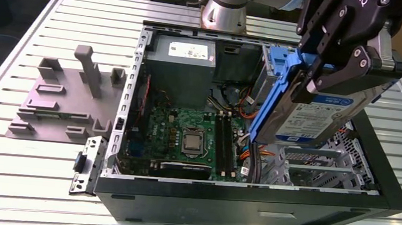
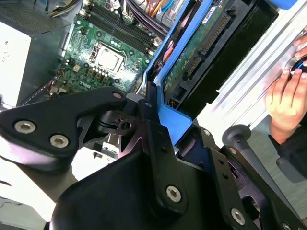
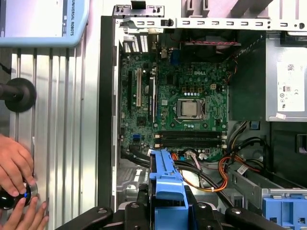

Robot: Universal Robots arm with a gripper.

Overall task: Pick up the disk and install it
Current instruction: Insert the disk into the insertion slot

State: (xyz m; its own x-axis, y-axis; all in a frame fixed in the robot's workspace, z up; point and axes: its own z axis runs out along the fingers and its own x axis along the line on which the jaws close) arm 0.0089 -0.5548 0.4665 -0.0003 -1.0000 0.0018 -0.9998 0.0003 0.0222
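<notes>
My gripper (image 1: 335,75) is shut on the disk (image 1: 309,119), a silver hard drive with a white-and-blue label and blue side rails. It hangs tilted, on edge, above the exterior view's right half of the open computer case (image 1: 251,201), over the metal drive cage (image 1: 320,166). In the second wrist view the black fingers (image 2: 148,120) clamp the blue rail, and the disk is seen edge-on. In the first wrist view the blue rail of the disk (image 3: 167,184) sticks out between the gripper's (image 3: 167,211) fingers, above the case interior.
Inside the case lie the green motherboard (image 1: 184,138), a grey power-supply box (image 1: 180,61) and orange and black cables (image 3: 211,179). A grey fixture (image 1: 64,95) stands on the slatted table at the exterior view's left. A person's hands (image 3: 14,172) rest on a knob beside the case.
</notes>
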